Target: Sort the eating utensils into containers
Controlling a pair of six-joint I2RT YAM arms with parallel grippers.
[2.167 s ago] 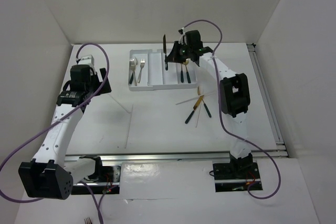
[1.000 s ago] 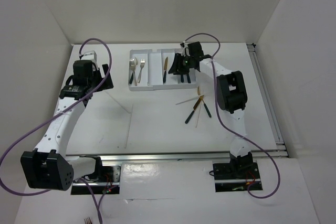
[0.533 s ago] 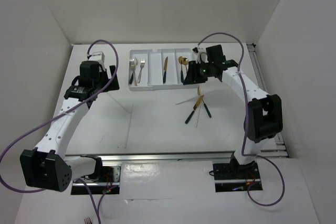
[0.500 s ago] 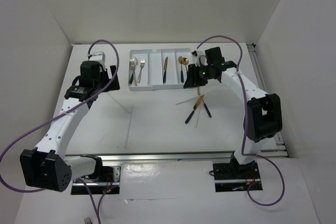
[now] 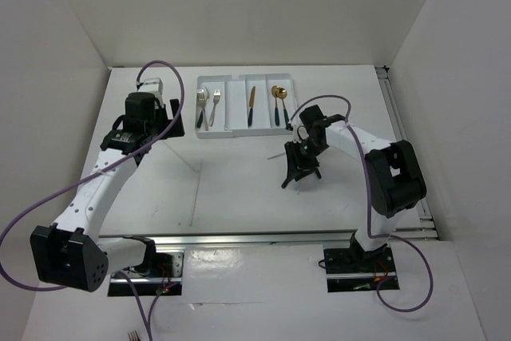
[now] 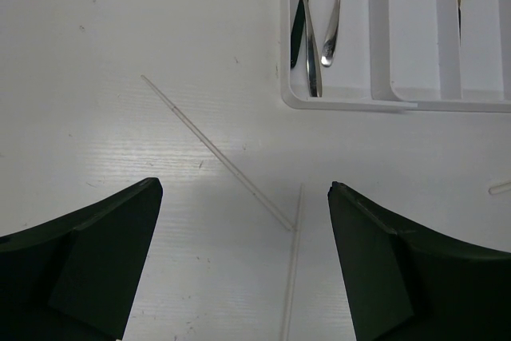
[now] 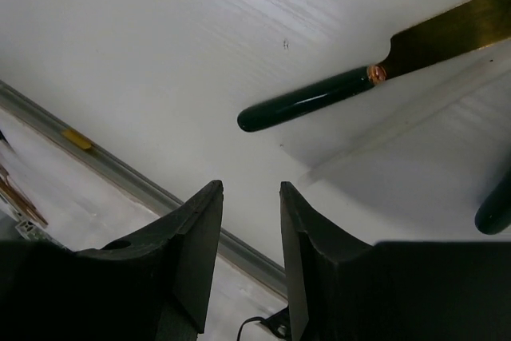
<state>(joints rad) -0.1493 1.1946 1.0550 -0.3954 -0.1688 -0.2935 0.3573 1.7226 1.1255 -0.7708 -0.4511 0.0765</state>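
Right gripper over diagonal gold knife, dark handle pointing near-left

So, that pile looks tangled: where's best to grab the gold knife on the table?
Probably the dark handle, from straight above, closing across its width. The knife lies flat, the handle is thicker than the blade, and the chopstick lies clear of the handle.

White table was boxed by plain white walls; a metal rail ran along its near edge. Even light.
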